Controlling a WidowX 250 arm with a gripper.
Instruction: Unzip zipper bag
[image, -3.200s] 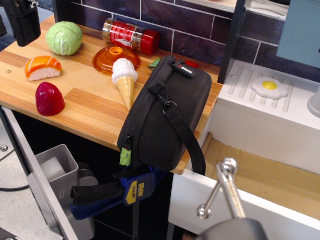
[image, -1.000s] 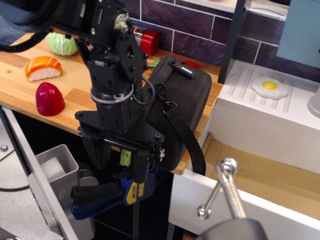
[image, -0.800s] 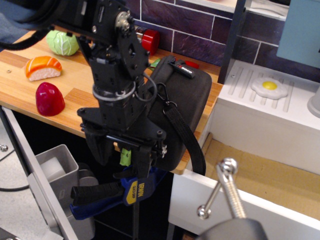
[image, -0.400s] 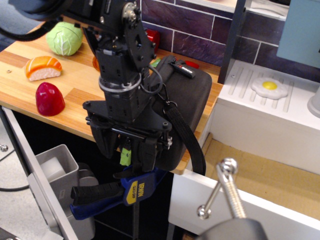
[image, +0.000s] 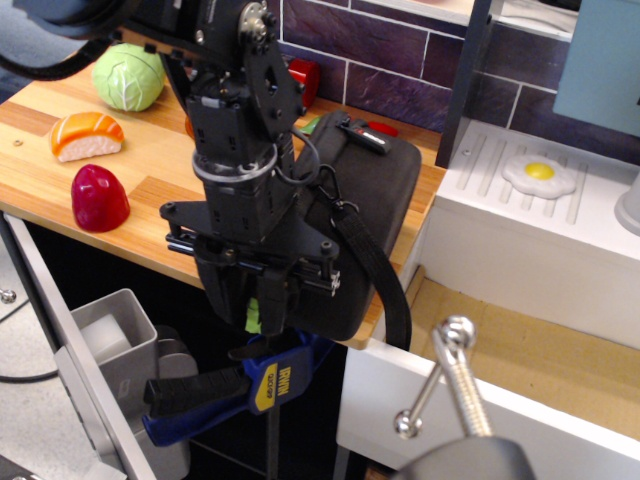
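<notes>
The zipper bag (image: 385, 190), a large black rounded fabric case, lies on the wooden counter (image: 150, 170) with its near end over the front edge. Its black strap (image: 372, 275) hangs from a metal clip (image: 334, 206), and a small red-black label (image: 362, 136) sits at its far end. My gripper (image: 254, 312) points down at the bag's near left corner. Its fingers are closed together around the lime-green zipper pull tab (image: 253, 319), which shows between them. The arm hides the bag's left side.
A toy cabbage (image: 128, 75), sushi (image: 85, 135), a red half-fruit (image: 98, 197) and a red-capped jar (image: 301, 80) sit on the counter's left. A blue clamp (image: 250, 382) holds the counter edge below the bag. A grey bin (image: 110, 340), a fried egg (image: 540, 172) and a drawer handle (image: 445, 375) are nearby.
The arm came in over the bag and shifted right along its near corner. The fingers, spread either side of the green tab before, have closed on it.
</notes>
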